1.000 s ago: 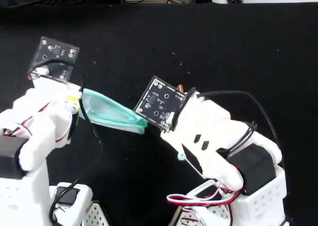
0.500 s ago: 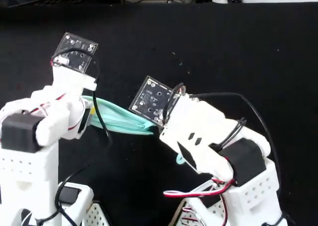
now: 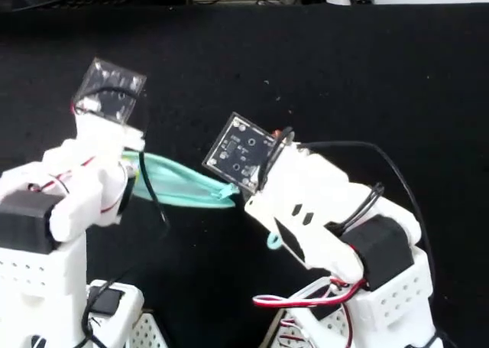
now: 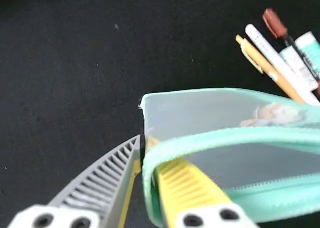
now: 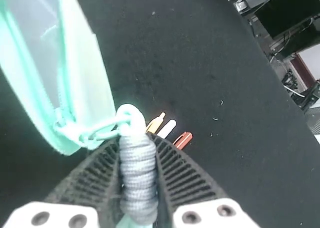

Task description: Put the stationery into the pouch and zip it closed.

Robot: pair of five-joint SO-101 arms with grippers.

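A mint-green pouch point(image 3: 183, 183) hangs stretched between my two arms above the black table. My left gripper point(image 3: 130, 172) is shut on its left end; in the left wrist view point(image 4: 144, 143) the pouch rim point(image 4: 210, 112) sits between the grey and yellow fingers. My right gripper point(image 3: 241, 191) is shut on the cord-wrapped zipper pull point(image 5: 135, 158) at the pouch's point(image 5: 75, 87) other end. Several pens point(image 4: 270, 62) lie on the table beyond the pouch. Their tips point(image 5: 167, 129) show just past my right gripper point(image 5: 134, 138).
The black tabletop point(image 3: 367, 80) stretches wide behind and to the right of the arms. Its back edge point(image 3: 252, 4) borders cables and equipment. Both arm bases stand at the near edge.
The left arm's wrist swung up and to the right, then eased back a little. The pouch stayed gaping open, about as wide as before. The right arm shifted slightly.
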